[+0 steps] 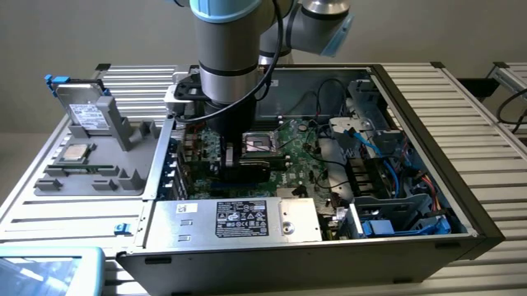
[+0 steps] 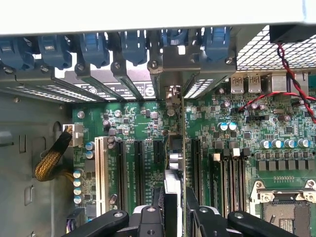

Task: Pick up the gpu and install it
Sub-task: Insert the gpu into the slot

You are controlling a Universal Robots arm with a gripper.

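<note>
Gpu (image 2: 183,143) clamped upright in gripper (image 2: 174,200) over motherboard (image 2: 133,123).

black gpu (image 1: 259,165), green motherboard (image 2: 138,123), blue latches (image 2: 133,47)

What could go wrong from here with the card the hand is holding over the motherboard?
The hand holds the gpu edge-on between closely spaced black slots. A slight offset could press its edge onto the motherboard or into the wrong slot. Its silver bracket sits near the rear slot covers, so it might catch there and tilt the card in the grip.
</note>
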